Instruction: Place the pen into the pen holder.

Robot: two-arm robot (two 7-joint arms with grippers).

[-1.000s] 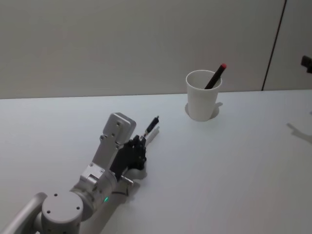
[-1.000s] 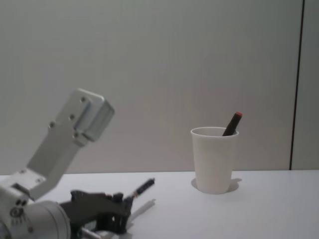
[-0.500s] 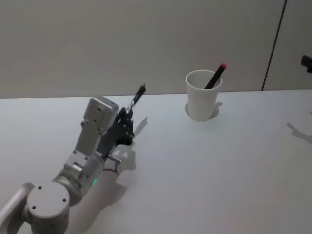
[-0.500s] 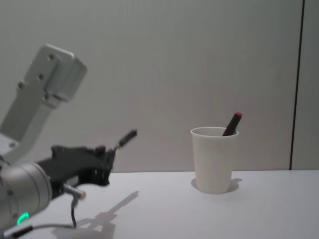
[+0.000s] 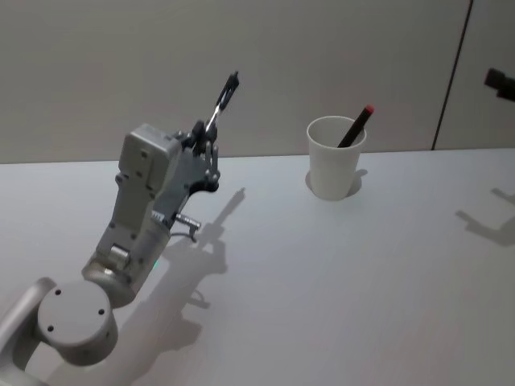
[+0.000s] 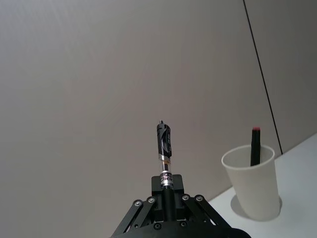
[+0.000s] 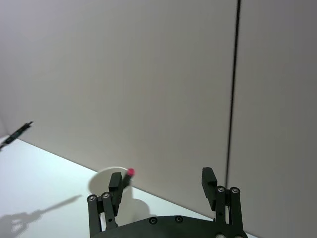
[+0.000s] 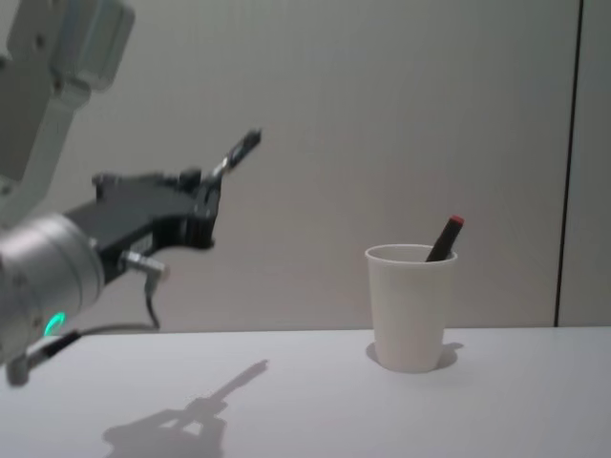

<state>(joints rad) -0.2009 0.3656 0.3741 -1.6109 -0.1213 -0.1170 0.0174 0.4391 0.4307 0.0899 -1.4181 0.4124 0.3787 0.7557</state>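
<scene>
Left hand (image 5: 208, 138): closed on the lower end of the pen (image 5: 224, 92) and raised well above the desk (image 5: 362, 265).
Right hand (image 7: 163, 184): fingers spread and holding nothing, moving off to the right of the cup. I count it as rising.
Pen holder (image 5: 334, 167): white paper cup standing upright on the desk near the back wall (image 5: 241, 56), mouth open to the top.
Already in the cup: a red-tipped pen (image 5: 357, 125), leaning against the far rim.
Done so far: I judge the pick-up finished, since the pen is off the desk and firmly pinched.
Left to do: carry the pen across to the cup, bring it over the mouth, turn it nose-down, lower it and let go. None of that has begun as far as I can see, so I put the task at roughly the halfway mark.
Pen relative to hand: it sticks straight out past my left fingertips, slanting up and toward the wall with its dark capped end highest.
Cup relative to hand: to the hand's right, lower down and well apart from it, with bare desk between.
</scene>
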